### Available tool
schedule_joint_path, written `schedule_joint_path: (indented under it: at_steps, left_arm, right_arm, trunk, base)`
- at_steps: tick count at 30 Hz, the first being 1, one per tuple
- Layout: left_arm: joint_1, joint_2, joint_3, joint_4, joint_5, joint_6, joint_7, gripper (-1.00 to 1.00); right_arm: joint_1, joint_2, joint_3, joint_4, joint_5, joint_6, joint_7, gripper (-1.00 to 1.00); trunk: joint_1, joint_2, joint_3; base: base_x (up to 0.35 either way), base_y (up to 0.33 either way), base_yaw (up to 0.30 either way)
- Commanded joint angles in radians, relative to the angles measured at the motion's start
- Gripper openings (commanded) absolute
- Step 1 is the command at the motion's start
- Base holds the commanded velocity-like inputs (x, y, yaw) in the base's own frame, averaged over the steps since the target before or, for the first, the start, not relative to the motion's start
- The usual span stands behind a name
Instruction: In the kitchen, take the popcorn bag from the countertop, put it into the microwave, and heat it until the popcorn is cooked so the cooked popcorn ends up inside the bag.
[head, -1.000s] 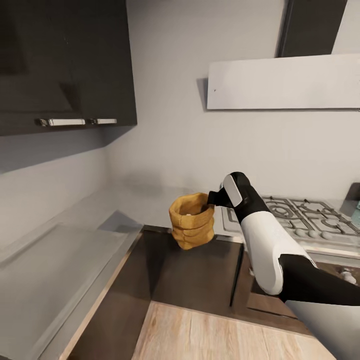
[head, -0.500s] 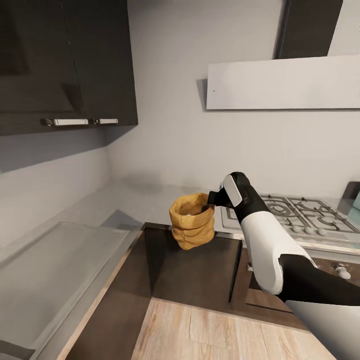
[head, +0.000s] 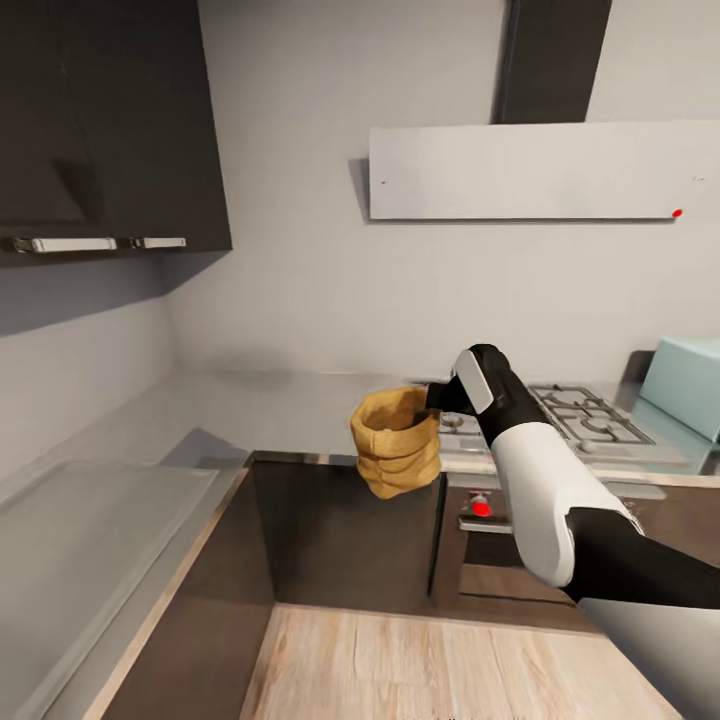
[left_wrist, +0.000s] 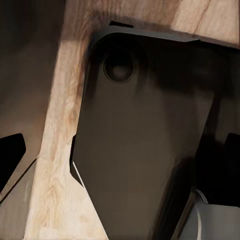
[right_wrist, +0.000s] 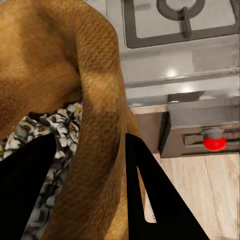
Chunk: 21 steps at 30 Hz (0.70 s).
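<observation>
While the long glossy grey countertop (head: 110, 500) ran along the lower left of the frame under dark wall cabinets (head: 100, 120), the squat orange-tan popcorn bag (head: 397, 440) hung at centre, clear of the worktop. The right gripper (right_wrist: 87, 165) was clamped on its rolled rim, one finger inside over pale popcorn kernels (right_wrist: 50, 130). Further right sat the steel gas hob (head: 580, 415), then the mint-blue microwave (head: 685, 385) at the edge. Whether the left gripper (left_wrist: 120, 165) was open could not be told.

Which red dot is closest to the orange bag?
The red knob on the oven front, just below the popcorn bag held by the right gripper. The other red dot sits high on the white hood.
</observation>
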Motion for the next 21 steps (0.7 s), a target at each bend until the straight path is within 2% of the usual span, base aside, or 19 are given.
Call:
schedule_joint_path:
  at_steps: [1,19,21]
  left_arm:
    - [0.000,0.000,-0.001,-0.002,0.006,-0.002,0.003,1.00]
    - [0.000,0.000,-0.001,-0.002,0.006,0.000,0.003,1.00]
    - [0.000,0.000,-0.001,-0.002,0.006,0.000,0.002,1.00]
  right_arm:
    - [-0.001,-0.002,-0.004,-0.001,-0.013,0.001,-0.010,-1.00]
    - [-0.001,-0.004,-0.003,-0.001,-0.012,0.001,-0.012,-1.00]
    - [-0.001,-0.013,-0.003,-0.001,-0.012,0.001,-0.011,-1.00]
  trunk:
    - [0.000,-0.001,-0.001]
    - [0.000,-0.001,-0.001]
    - [0.000,-0.001,-0.001]
  base:
    - [0.000,0.000,-0.284]
    - [0.000,0.000,-0.284]
    - [0.000,0.000,-0.105]
